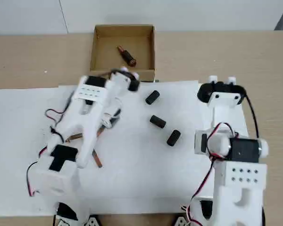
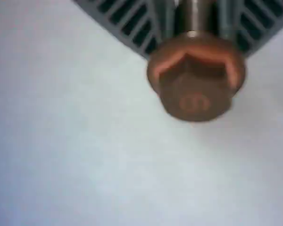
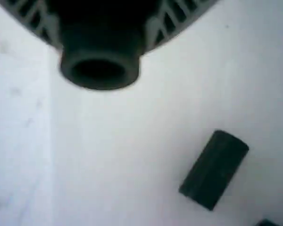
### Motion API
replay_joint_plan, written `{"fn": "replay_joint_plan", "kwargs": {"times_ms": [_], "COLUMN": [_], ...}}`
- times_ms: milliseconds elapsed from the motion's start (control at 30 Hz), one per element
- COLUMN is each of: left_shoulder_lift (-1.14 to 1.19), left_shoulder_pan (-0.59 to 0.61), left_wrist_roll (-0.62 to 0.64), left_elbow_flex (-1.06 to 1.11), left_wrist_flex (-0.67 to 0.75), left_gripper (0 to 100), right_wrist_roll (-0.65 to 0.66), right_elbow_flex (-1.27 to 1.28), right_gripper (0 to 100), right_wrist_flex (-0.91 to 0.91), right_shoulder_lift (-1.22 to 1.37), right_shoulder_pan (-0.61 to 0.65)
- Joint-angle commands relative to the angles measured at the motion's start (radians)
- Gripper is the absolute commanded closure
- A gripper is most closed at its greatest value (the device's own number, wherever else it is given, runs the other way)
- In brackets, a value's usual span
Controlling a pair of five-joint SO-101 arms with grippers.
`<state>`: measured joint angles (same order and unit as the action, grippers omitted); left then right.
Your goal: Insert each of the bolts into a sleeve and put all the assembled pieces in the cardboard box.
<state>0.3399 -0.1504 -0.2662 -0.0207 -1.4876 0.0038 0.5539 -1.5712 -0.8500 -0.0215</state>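
My left gripper (image 2: 193,12) is shut on a copper bolt (image 2: 195,80), whose hex head faces the wrist camera just above the white paper. In the high view this gripper (image 1: 107,121) hangs over the paper's left half. My right gripper (image 3: 101,23) is shut on a black sleeve (image 3: 100,68), open end toward the camera; it sits at the paper's right side (image 1: 203,141). Three loose sleeves (image 1: 152,97) (image 1: 157,121) (image 1: 173,137) lie mid-paper; one (image 3: 214,169) lies close to the held sleeve. Three loose bolts (image 1: 75,137) (image 1: 98,159) lie by and under the left arm. The cardboard box (image 1: 124,29) holds one assembled piece (image 1: 126,55).
The white paper (image 1: 146,179) covers most of the wooden table (image 1: 28,56). The box stands at the paper's far edge, behind the left arm's wrist. Cables trail from both arms.
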Motion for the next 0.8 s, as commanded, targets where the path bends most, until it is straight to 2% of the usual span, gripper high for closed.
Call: {"fn": "replay_joint_plan", "kwargs": {"times_ms": [0,233,367,500,700,767], "left_shoulder_lift": [-0.178,-0.405,-0.450,-0.499,-0.618,-0.658], "left_shoulder_pan": [-0.015,-0.014,-0.015,-0.012,-0.032,-0.041], "left_wrist_roll": [0.002,0.003,-0.003,0.003,0.126,0.144], "left_elbow_flex": [-0.064,-0.064,-0.064,-0.064,-0.050,-0.002], "left_wrist_flex": [-0.058,-0.157,-0.239,-0.244,-0.242,-0.242], "left_gripper": [100,100,100,100,100,100], "right_wrist_roll": [0.011,0.012,0.005,0.003,-0.003,-0.043], "right_elbow_flex": [-0.107,-0.123,-0.120,-0.072,-0.014,0.040], "right_gripper": [99.1,99.4,99.5,99.5,99.5,99.5], "right_wrist_flex": [-0.016,-0.127,-0.122,-0.099,-0.077,-0.028], "right_shoulder_lift": [-0.061,-0.163,-0.177,-0.191,-0.282,-0.326], "right_shoulder_pan": [0.001,-0.005,-0.008,-0.005,-0.002,-0.002]}}
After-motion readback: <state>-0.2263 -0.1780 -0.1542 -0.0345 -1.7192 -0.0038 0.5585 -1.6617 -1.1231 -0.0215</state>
